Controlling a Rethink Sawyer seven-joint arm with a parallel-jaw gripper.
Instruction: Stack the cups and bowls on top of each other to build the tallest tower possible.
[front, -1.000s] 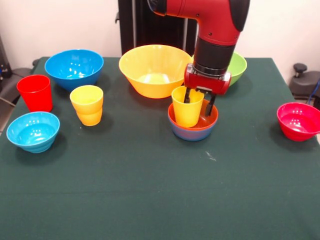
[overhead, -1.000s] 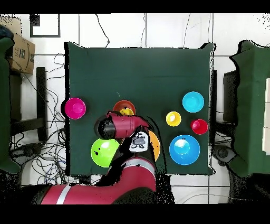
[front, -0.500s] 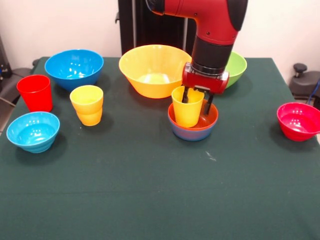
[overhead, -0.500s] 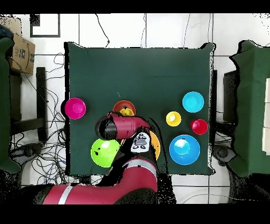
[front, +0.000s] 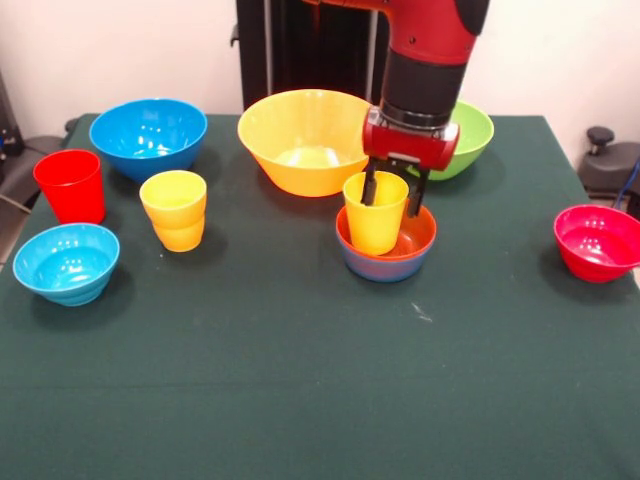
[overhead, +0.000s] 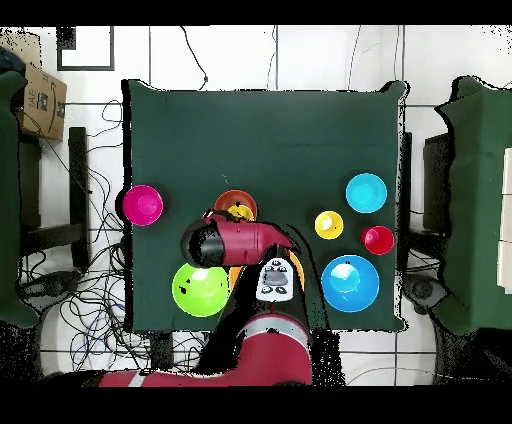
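A yellow cup (front: 375, 222) stands upright in an orange-red bowl (front: 415, 238), which is nested in a small blue bowl (front: 385, 270) at mid-table. This low tower also shows in the overhead view, with the cup (overhead: 240, 212) partly hidden by the arm. My gripper (front: 392, 190) hangs over the cup's back rim, open. One finger dips just inside the cup and the other is outside it on the right. To the left, two yellow cups (front: 174, 208) are stacked and a red cup (front: 70, 185) stands alone.
A large yellow-orange bowl (front: 310, 140) and a lime green bowl (front: 475, 135) sit right behind the gripper. A medium blue bowl (front: 148, 135) is at the back left, a light-blue bowl (front: 66, 262) at the left edge and a crimson bowl (front: 597, 242) at the right edge.
My gripper has risen a little from the yellow cup, which stays standing in the orange-red bowl. In the overhead view the arm's upper part has shifted a little to the right.
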